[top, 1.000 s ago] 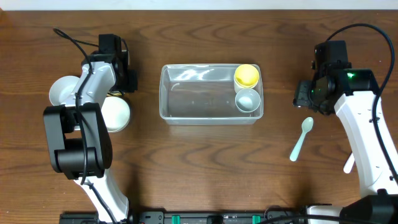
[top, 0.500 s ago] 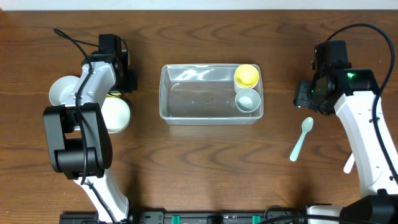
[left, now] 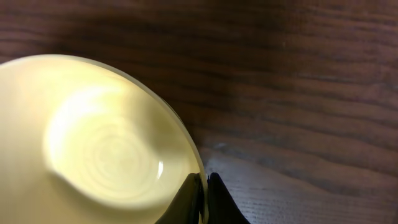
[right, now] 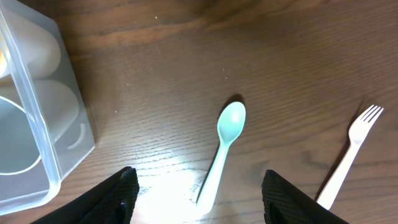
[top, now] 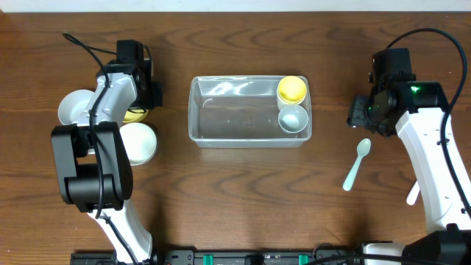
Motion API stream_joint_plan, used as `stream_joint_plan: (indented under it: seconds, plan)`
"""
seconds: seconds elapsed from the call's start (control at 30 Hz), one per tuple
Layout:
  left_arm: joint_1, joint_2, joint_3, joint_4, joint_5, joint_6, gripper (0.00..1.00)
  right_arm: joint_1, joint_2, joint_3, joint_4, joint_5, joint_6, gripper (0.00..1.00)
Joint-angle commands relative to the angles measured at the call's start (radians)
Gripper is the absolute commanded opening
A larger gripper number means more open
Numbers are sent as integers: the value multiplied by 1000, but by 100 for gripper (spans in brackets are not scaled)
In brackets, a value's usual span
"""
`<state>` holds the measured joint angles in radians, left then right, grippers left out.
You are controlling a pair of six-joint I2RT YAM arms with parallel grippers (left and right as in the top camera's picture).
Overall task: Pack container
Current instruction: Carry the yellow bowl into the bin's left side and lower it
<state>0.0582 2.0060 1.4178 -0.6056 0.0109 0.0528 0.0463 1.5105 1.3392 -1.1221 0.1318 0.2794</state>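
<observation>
clear container (top: pixel 235 118) well apart from left gripper (left: pixel 203 186), pinching yellow bowl (left: pixel 93 143) rim.

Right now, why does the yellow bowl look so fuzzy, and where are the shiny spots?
Left wrist view: the yellow bowl sits too close to the lens, so it blurs. Right wrist view: bright glare whitens the table beside the spoon. Overhead view: sharp, with glints on the clear tub.
</observation>
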Motion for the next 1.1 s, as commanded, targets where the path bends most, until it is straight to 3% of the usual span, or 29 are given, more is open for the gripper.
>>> stream_joint_plan:
  seconds: [0.0,0.4,0.8,1.07]
  plan:
    - [-1,14,-8,9,-36,0,6,2,0,3,-1,14,-11,65]
    - [-78,-49,56,9,-105,26,6,0,0,3,-3,14,-10,66]
    - [-251,-405,58,-85,-97,21,6,-117,-6,5,5,-5,4,75]
    - [-440,-478,58,-158,30,22,6,-171,-7,5,2,-35,4,74]
